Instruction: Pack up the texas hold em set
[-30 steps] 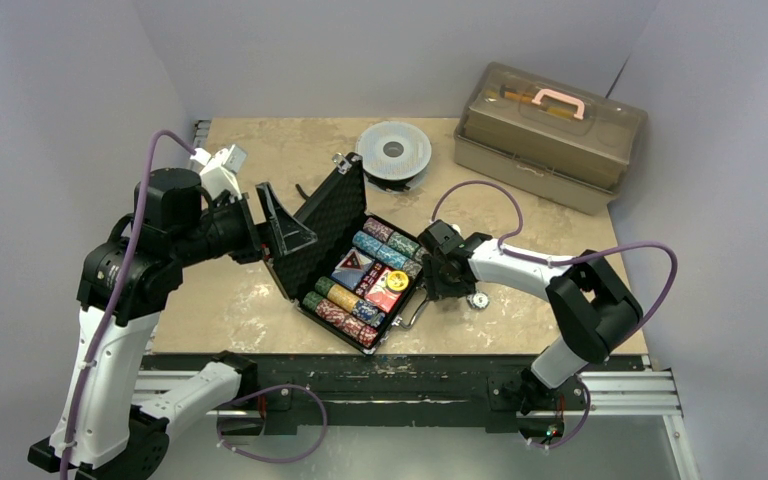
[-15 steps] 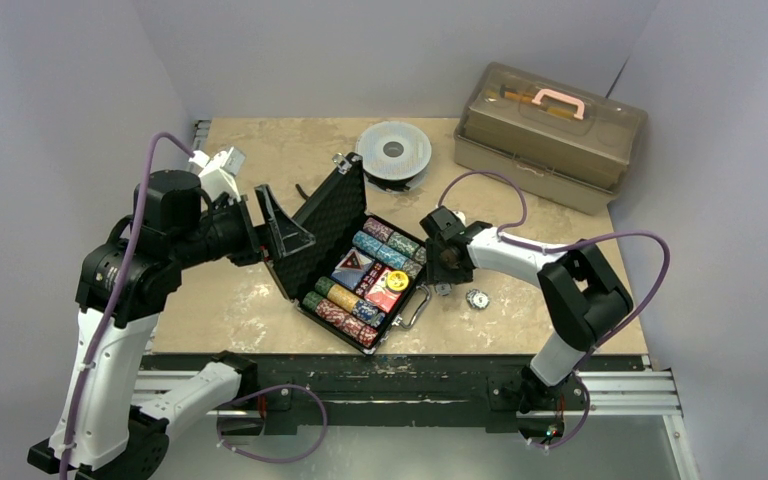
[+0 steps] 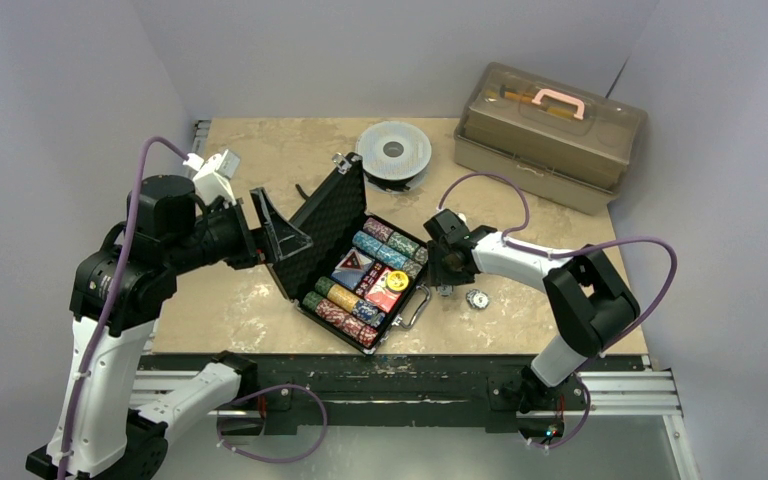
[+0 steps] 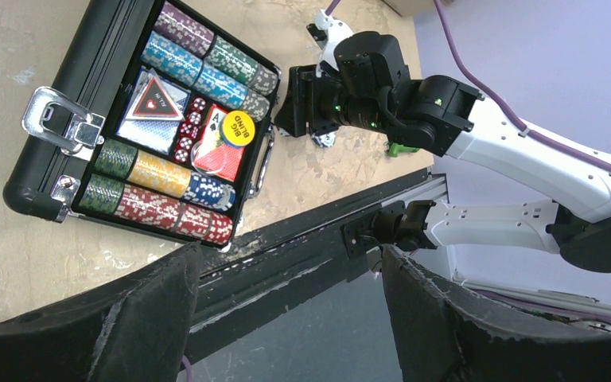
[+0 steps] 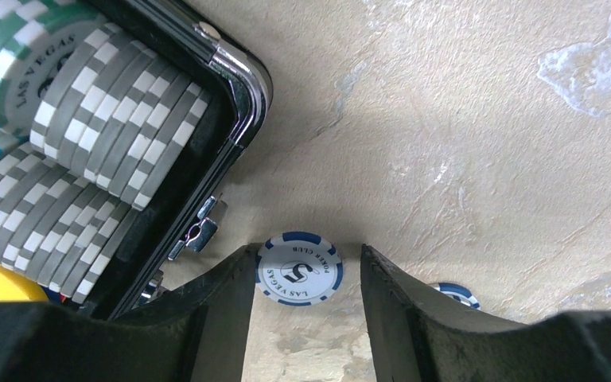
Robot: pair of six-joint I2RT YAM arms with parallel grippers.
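Loose-chip pickup looks like the step in hand. The right hand (image 5: pixel 306 267) hangs low over the beige table (image 5: pixel 461 143), fingers spread either side of a blue-and-white poker chip (image 5: pixel 298 270). The chip lies flat just outside the corner of the small black ribbed briefcase (image 3: pixel 331 220). Nothing is pinched yet, and whether either finger touches the chip can't be told.

The next move probably calls for settling a touch lower, squeezing across the chip's rim, then carrying it to the case. A thin disc flat on a hard table could easily skid out. A second blue-edged chip (image 5: pixel 454 293) peeks past the right finger.

On the other side, the left hand (image 4: pixel 290 255) is spread too and empty, up beside the raised lid; contact can't be judged.

The case lies open mid-table towards the near edge, lid tilted back, silver latches (image 4: pixel 56 119) showing. Rows of multicoloured chips (image 4: pixel 207 68) are packed around card decks (image 4: pixel 149 107), red dice (image 4: pixel 187 137) and a yellow disc (image 4: pixel 239 126).
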